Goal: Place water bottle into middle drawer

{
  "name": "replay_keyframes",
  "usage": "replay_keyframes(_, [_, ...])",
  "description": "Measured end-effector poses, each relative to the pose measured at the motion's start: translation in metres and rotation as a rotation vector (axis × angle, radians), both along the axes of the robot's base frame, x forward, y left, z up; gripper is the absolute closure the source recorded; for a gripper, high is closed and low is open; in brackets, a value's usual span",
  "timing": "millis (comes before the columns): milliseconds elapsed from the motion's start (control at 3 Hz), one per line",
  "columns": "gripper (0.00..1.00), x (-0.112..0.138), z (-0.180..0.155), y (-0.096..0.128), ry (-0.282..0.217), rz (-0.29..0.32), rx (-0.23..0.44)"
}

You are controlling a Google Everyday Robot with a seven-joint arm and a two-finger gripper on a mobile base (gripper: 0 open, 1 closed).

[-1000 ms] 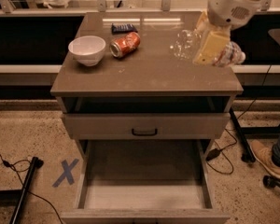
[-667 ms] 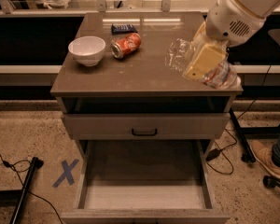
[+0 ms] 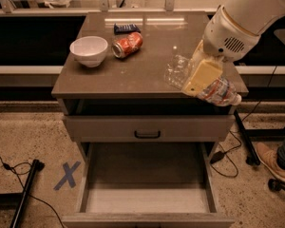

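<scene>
My gripper (image 3: 200, 81) is shut on the water bottle (image 3: 217, 92), a clear crinkled bottle lying across the pale yellow fingers (image 3: 203, 75). It is held just above the right front edge of the cabinet top (image 3: 133, 75), white cap pointing right and down. The middle drawer (image 3: 147, 199) is pulled out at the bottom of the view, its pale floor bare, below and to the left of the bottle. A closed drawer front with a black handle (image 3: 147, 134) lies between them.
A white bowl (image 3: 89, 50), an orange soda can (image 3: 127, 44) on its side and a dark blue packet (image 3: 126, 27) sit on the cabinet top. A blue tape X (image 3: 66, 175), cables and a black pole (image 3: 24, 194) lie on the floor at left. A person's shoe (image 3: 271, 161) is at right.
My gripper has carried the water bottle forward and slightly left, from over the right side of the cabinet top toward its front edge. Nothing else has moved.
</scene>
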State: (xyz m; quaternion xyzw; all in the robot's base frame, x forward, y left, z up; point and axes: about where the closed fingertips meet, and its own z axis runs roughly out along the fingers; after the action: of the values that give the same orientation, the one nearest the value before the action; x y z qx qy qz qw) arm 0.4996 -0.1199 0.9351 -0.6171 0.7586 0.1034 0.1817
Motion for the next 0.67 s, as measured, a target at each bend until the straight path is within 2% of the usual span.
replay_keyframes(333, [1.0, 0.002, -0.019, 0.006, -0.006, -0.001, 0.042])
replay_keyframes(667, [1.0, -0.01, -0.107, 0.034, 0.063, 0.052, 0.221])
